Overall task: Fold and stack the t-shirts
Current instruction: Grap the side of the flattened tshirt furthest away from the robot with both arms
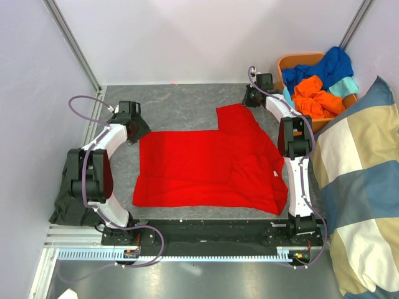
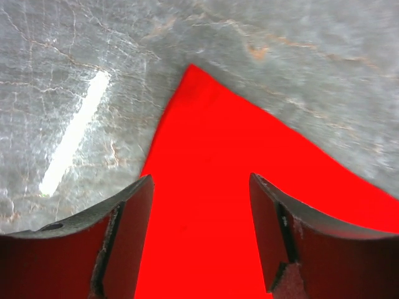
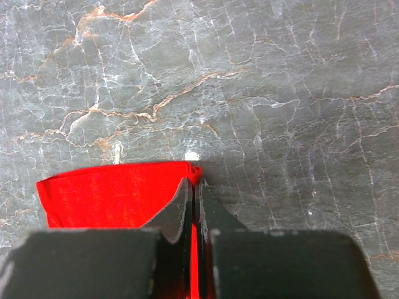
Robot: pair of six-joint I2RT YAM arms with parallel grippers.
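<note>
We see the red t-shirt (image 1: pixel 206 168) lying spread and mostly flat on the grey worktop (image 1: pixel 181 106), one layer thick over most of its area, with some rumpling and a turned-over patch toward its near right side. Everything else we place from it. Beyond its far right corner stands a basket (image 1: pixel 290 60) heaped with an orange shirt (image 1: pixel 315 96), a blue shirt (image 1: pixel 324 65) and a teal shirt (image 1: pixel 346 86), all crumpled and not yet folded.

At the shirt's far left corner, the left end effector (image 2: pixel 201 187) hangs with its jaws well apart, one finger on each side of the pointed corner, gripping nothing. At the far right corner, the right end effector (image 3: pixel 193 187) is closed tight, with a thin line of red cloth pinched between its fingers right at the hem.

We judge the fabric to be light, limp and a little clingy on the stone. It will sag and crease wherever it is unsupported, so lifting by one corner alone would drag it askew. The best holds are the two far corners, taken a little way in from the edge so the cloth cannot slip out. The left corner needs a pinch matching the right one before any fold is carried over toward the near hem.
</note>
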